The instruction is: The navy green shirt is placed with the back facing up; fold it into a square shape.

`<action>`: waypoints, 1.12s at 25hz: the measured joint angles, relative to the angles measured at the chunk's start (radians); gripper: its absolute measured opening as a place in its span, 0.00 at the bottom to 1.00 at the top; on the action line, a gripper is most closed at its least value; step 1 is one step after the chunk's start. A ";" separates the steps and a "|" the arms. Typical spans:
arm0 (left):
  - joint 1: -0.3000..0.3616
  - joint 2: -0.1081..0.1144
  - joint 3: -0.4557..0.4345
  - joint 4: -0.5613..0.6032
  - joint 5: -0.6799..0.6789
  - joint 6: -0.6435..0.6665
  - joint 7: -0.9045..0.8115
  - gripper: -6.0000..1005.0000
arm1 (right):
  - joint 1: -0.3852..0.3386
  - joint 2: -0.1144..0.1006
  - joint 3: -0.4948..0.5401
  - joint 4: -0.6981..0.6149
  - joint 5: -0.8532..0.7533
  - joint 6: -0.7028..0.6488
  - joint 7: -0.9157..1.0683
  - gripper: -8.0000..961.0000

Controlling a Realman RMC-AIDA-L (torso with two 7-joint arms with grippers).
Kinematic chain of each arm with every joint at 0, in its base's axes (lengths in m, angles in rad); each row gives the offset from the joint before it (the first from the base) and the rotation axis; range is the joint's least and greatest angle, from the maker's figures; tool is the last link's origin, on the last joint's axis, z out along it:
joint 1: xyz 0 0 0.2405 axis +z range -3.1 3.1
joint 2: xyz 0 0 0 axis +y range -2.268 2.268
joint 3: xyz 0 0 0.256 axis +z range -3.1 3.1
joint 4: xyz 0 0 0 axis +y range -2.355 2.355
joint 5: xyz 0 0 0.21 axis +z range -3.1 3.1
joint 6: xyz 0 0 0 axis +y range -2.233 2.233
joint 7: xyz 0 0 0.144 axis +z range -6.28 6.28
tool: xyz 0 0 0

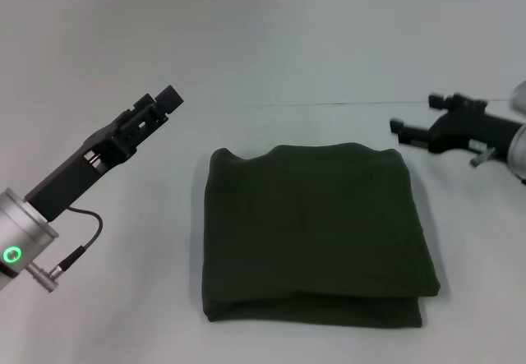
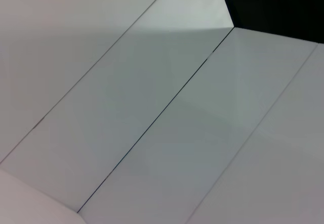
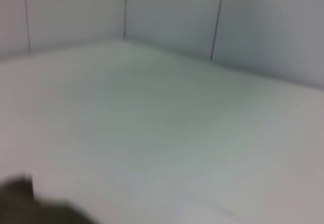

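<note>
The fingers of the left gripper [image 1: 167, 101] are hard to make out, so I cannot tell if they are wide or close together. They hold nothing. The right gripper [image 1: 413, 121] has its fingers spread apart, and they hold nothing too.

The navy green shirt [image 1: 315, 232] lies flat in the middle of the white table [image 1: 271, 43]. It is folded into a thick, almost square shape with the layers showing along the near edge. Only plain dark green cloth shows on top.

The left gripper hangs in the air to the shirt's left, apart from it. The right gripper hangs in the air by the shirt's far right corner, not touching it. A dark bit of cloth shows in a corner of the right wrist view.
</note>
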 joint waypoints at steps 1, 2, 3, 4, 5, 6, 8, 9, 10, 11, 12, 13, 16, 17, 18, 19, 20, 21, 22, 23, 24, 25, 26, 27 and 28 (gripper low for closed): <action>0.001 0.001 -0.006 0.000 0.006 0.000 0.002 0.88 | -0.007 -0.007 0.001 -0.005 0.030 -0.035 0.012 0.92; 0.002 0.001 -0.009 0.001 0.008 -0.001 0.003 0.88 | -0.013 -0.012 0.002 -0.007 0.063 -0.075 0.024 0.92; 0.004 0.002 -0.012 0.003 0.010 -0.002 0.004 0.88 | -0.021 -0.015 0.000 -0.006 0.095 -0.114 0.035 0.92; 0.005 0.002 -0.014 0.004 0.010 -0.003 0.005 0.88 | -0.024 -0.013 -0.002 -0.004 0.112 -0.141 0.039 0.92; 0.007 0.002 -0.015 0.006 0.010 -0.003 0.006 0.88 | -0.028 -0.008 -0.006 0.000 0.123 -0.166 0.041 0.92; 0.008 0.002 -0.015 0.008 0.012 -0.003 0.008 0.88 | -0.028 0.001 -0.014 0.007 0.124 -0.183 0.041 0.92; 0.008 0.002 -0.018 0.014 0.030 -0.001 0.013 0.88 | -0.022 0.018 -0.048 0.023 0.110 -0.181 0.035 0.92; 0.008 0.002 -0.018 0.019 0.046 0.002 0.019 0.88 | -0.017 0.024 -0.073 0.037 0.105 -0.168 0.029 0.92; 0.008 0.002 -0.018 0.019 0.046 0.002 0.019 0.88 | -0.010 0.029 -0.101 0.058 0.102 -0.145 0.021 0.92; 0.009 0.002 -0.017 0.023 0.053 0.004 0.027 0.88 | 0.000 0.030 -0.130 0.086 0.103 -0.114 0.011 0.92; 0.012 0.002 -0.017 0.032 0.069 0.011 0.060 0.88 | 0.007 0.030 -0.143 0.104 0.102 -0.093 0.006 0.92; 0.013 0.002 -0.017 0.033 0.071 0.012 0.067 0.88 | 0.019 0.029 -0.159 0.129 0.102 -0.066 0.000 0.92; 0.018 0.002 -0.020 0.037 0.078 0.014 0.087 0.88 | 0.044 0.028 -0.203 0.173 0.096 0.012 0.002 0.92; 0.018 0.001 -0.020 0.037 0.079 0.013 0.087 0.88 | 0.049 0.029 -0.220 0.183 0.096 0.033 0.005 0.92; 0.018 0.001 -0.020 0.037 0.081 0.011 0.088 0.88 | 0.055 0.030 -0.237 0.194 0.096 0.059 0.008 0.92; 0.018 0.001 -0.020 0.037 0.082 0.010 0.089 0.88 | 0.061 0.031 -0.253 0.207 0.096 0.081 0.010 0.92; 0.018 0.001 -0.020 0.038 0.083 0.009 0.091 0.88 | 0.065 0.031 -0.265 0.216 0.096 0.098 0.012 0.92; 0.018 0.001 -0.020 0.038 0.083 0.009 0.093 0.88 | 0.067 0.030 -0.274 0.222 0.096 0.108 0.013 0.92; 0.018 0.001 -0.020 0.039 0.084 0.009 0.096 0.88 | 0.069 0.030 -0.283 0.225 0.096 0.118 0.014 0.92; 0.018 0.001 -0.020 0.039 0.084 0.009 0.096 0.88 | 0.068 0.030 -0.288 0.226 0.097 0.121 0.015 0.92; 0.018 0.001 -0.020 0.039 0.084 0.009 0.097 0.88 | 0.065 0.030 -0.290 0.225 0.100 0.116 0.016 0.92; 0.017 0.001 -0.020 0.039 0.084 0.008 0.098 0.88 | 0.060 0.029 -0.287 0.221 0.104 0.105 0.016 0.92; 0.017 0.000 -0.020 0.039 0.084 0.008 0.100 0.88 | 0.051 0.028 -0.279 0.213 0.113 0.080 0.016 0.92; 0.017 0.001 -0.020 0.039 0.085 0.008 0.101 0.88 | 0.040 0.026 -0.267 0.200 0.128 0.045 0.016 0.92; 0.017 0.001 -0.020 0.040 0.086 0.008 0.103 0.89 | 0.021 0.024 -0.250 0.174 0.151 -0.005 0.016 0.92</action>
